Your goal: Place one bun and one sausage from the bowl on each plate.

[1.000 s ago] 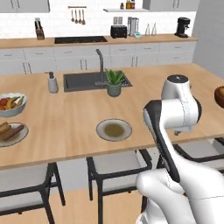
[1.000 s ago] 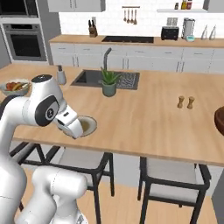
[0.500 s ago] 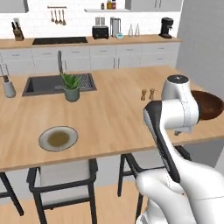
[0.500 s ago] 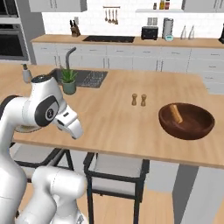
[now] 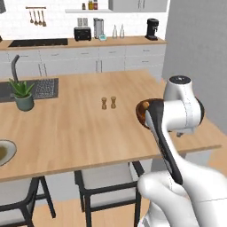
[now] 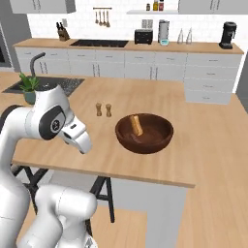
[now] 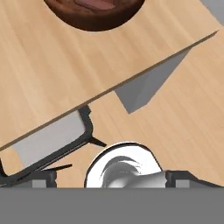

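Right base view, left to right: potted plant [image 6: 29, 87] by the sink, the arm's white wrist hanging in front of the near counter edge, shaker pair [image 6: 103, 110] mid-island, then the bowl [image 6: 144, 132] near the island's right end, one bun-coloured stick [image 6: 136, 125] leaning inside. Gripper [image 7: 109, 177] sits high, short of the counter's near edge, its dark tips far apart at the two bottom corners of the hand view, spread wide, nothing between them. Bowl lies ahead of the gripper, well apart, seen at the top of the hand view [image 7: 94, 13]. Stool seat [image 7: 50, 140] under the counter edge. In left base view the plate [image 5: 4, 152] sits far left.
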Tool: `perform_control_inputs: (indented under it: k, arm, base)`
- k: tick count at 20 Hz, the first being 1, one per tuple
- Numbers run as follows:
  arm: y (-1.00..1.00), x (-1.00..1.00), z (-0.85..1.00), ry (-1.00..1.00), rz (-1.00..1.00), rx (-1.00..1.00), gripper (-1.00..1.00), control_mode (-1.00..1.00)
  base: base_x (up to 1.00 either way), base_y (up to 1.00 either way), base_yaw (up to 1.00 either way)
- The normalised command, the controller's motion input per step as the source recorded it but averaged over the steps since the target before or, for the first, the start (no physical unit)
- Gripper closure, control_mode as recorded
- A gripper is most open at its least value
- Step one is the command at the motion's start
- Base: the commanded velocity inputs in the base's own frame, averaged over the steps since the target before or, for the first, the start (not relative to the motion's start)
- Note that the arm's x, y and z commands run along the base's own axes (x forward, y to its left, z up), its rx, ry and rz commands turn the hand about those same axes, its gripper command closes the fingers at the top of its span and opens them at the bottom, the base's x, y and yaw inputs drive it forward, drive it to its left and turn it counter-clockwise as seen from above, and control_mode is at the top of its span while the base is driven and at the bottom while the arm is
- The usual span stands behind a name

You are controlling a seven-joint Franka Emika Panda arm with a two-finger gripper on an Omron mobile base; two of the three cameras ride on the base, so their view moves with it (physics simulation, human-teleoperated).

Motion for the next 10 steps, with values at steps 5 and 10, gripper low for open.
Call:
perform_control_inputs:
  k: [5, 10]
  arm:
    - [-0.60, 0.32, 0.09, -0.01, 0.03, 0.14, -1.00, -1.00]
    - [-0.65, 0.95, 0.20, -0.05, 0.16, 0.21, -1.00, -1.00]
  base:
    - [0.04, -0.40, 0.00]
    - [0.00, 0.00, 0.00]
